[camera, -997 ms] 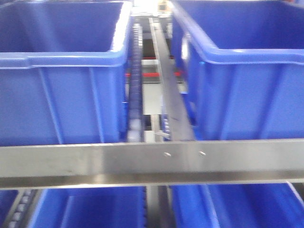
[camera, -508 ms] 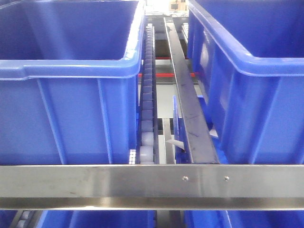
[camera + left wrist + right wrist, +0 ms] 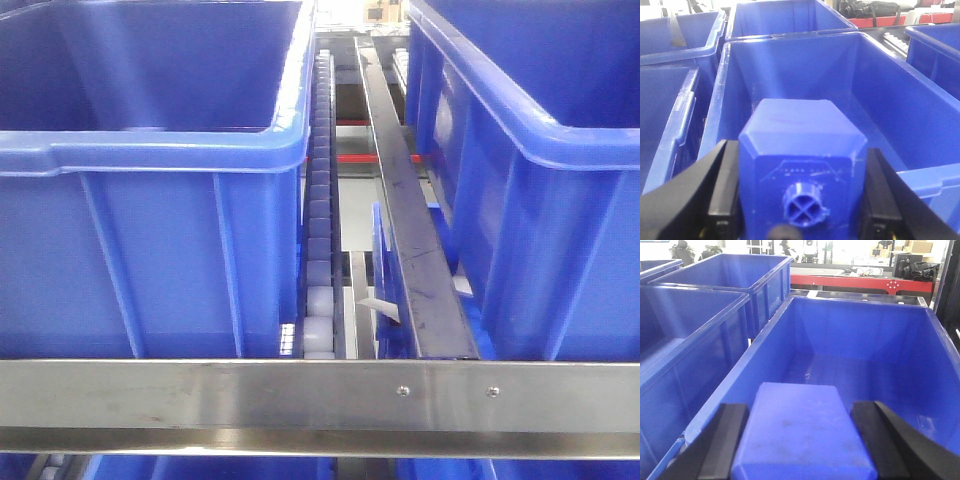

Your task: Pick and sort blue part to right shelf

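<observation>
In the left wrist view a blocky blue part (image 3: pixel 800 135) with a round cross-marked boss sits between black fingers (image 3: pixel 722 185); my left gripper (image 3: pixel 799 149) is shut on it, above an open blue bin (image 3: pixel 890 95). The right wrist view shows a flat-topped blue part (image 3: pixel 800 435) with my right gripper (image 3: pixel 801 407) shut on it, over another blue bin (image 3: pixel 865 335). The front view shows the right shelf's steel front bar (image 3: pixel 250 395), a pale roller track (image 3: pixel 320 250) and two large blue bins (image 3: pixel 150 230) (image 3: pixel 560 200). Neither gripper appears in the front view.
More blue bins stand left (image 3: pixel 670 75), behind (image 3: pixel 785 20) and right (image 3: pixel 935 45) of the left gripper's bin. Blue bins (image 3: pixel 685 330) lie left of the right gripper's bin, a red bench edge (image 3: pixel 860 285) beyond. A dark steel rail (image 3: pixel 410 240) runs between the front bins.
In the front view the steel front bar has sunk lower in the frame, and the bins and roller track have shifted right and sharpened. No gripper enters that view.
</observation>
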{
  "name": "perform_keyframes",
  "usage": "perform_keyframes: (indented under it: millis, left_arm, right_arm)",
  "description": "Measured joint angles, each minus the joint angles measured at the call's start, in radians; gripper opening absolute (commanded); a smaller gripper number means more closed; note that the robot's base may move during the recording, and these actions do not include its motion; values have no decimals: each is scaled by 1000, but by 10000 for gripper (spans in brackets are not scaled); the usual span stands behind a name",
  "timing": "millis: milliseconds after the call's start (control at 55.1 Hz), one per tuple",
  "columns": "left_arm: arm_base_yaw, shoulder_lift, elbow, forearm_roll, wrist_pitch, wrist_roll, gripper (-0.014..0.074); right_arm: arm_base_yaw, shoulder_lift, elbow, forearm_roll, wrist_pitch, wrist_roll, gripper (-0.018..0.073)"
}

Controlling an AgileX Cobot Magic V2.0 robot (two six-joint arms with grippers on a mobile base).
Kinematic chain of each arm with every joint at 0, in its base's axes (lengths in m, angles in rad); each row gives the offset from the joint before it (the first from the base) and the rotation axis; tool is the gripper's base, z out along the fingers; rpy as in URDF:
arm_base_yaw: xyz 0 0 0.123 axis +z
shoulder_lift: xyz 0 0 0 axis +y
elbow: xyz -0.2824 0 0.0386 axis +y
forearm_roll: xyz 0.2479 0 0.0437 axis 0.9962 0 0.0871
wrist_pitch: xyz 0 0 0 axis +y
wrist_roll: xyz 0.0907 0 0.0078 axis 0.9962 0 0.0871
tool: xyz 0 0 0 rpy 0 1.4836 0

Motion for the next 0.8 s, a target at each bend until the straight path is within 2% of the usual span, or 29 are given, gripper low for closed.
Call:
perform_keyframes:
  millis: [635, 798]
  left_arm:
    - [0, 4, 0, 0, -31, 0, 124]
    - [0, 104, -95, 0, -9, 0, 125]
  right_arm:
    - [0, 0, 0, 0, 0, 0, 216]
    - [0, 0, 0, 0, 0, 0, 216]
